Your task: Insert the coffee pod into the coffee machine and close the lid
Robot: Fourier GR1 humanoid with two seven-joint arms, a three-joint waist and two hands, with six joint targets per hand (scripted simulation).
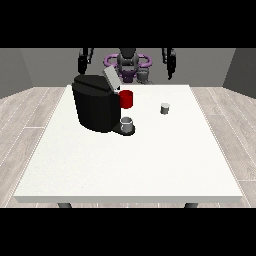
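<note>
The coffee pod (165, 108) stands upright on the white table (130, 160), at about two o'clock from the table's middle and well apart from both hands. At nine o'clock from it sits the black coffee machine (95, 107), its lid (110, 79) tilted open, a red part (126, 99) on its side and a grey cup (127, 124) on its base. The hand at the view's left (82, 61) and the hand at the view's right (170, 61) hang behind the table's far edge; whether their fingers are spread or curled I cannot tell.
</note>
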